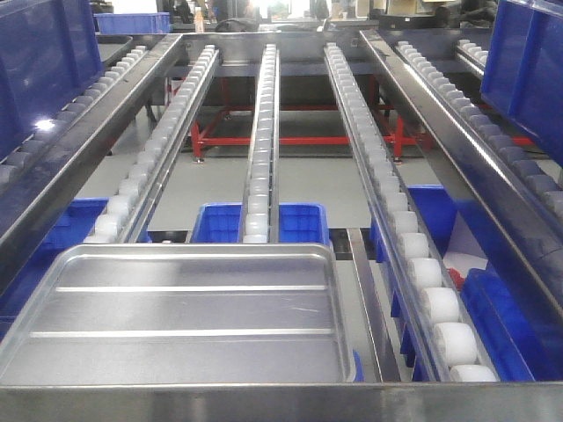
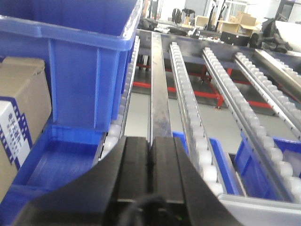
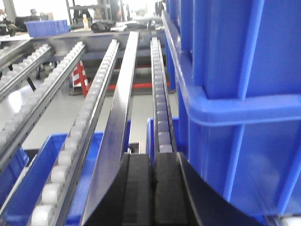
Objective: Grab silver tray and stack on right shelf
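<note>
The silver tray (image 1: 176,308) is shiny, with two raised lengthwise ribs. It lies flat on the roller rails of the right shelf (image 1: 264,132), at the front left, against the flat steel front edge (image 1: 281,403). Its far left corner also shows in the left wrist view (image 2: 265,211). Neither gripper shows in the front view. My left gripper (image 2: 150,141) is shut and empty, left of the tray, over a steel divider rail (image 2: 160,94). My right gripper (image 3: 154,157) is shut and empty, over the rails beside a blue bin.
Large blue bins stand on the rack at the left (image 1: 44,61) (image 2: 70,61) and at the right (image 1: 528,61) (image 3: 235,94). More blue bins (image 1: 273,224) sit below the rails. A cardboard box (image 2: 19,108) stands at the far left.
</note>
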`<state>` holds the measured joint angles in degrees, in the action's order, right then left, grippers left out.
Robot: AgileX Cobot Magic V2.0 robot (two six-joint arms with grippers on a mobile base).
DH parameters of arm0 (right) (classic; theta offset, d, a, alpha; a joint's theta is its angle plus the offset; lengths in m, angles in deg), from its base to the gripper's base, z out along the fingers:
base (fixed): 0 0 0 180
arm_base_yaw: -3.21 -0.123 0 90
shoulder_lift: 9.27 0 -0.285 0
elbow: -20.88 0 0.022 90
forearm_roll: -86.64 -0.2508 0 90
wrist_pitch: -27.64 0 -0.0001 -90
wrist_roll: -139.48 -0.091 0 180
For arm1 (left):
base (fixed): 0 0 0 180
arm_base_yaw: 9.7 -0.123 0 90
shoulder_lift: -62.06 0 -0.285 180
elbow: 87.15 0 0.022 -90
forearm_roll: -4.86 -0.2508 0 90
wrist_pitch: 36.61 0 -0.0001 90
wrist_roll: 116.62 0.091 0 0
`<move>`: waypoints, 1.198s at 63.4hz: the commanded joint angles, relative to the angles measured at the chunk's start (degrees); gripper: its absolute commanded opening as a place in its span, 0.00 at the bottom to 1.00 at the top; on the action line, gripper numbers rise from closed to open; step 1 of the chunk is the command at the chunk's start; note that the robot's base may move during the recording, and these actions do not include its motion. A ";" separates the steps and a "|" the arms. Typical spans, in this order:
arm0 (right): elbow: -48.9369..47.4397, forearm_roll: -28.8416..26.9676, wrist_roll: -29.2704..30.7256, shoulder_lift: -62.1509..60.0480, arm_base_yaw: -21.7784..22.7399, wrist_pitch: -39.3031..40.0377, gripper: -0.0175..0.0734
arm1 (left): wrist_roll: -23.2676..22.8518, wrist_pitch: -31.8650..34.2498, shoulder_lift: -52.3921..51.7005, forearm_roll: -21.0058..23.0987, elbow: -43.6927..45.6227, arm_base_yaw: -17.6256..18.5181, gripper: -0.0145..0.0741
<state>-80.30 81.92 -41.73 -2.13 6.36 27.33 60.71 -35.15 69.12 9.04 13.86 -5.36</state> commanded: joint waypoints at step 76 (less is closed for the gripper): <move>-34.74 -6.91 -0.89 46.99 -42.22 -5.64 0.73 | 36.08 -49.50 48.60 42.25 47.71 7.64 0.49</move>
<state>-112.64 75.59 -42.72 42.51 -35.56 14.42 96.03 -87.47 117.05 46.93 59.59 1.78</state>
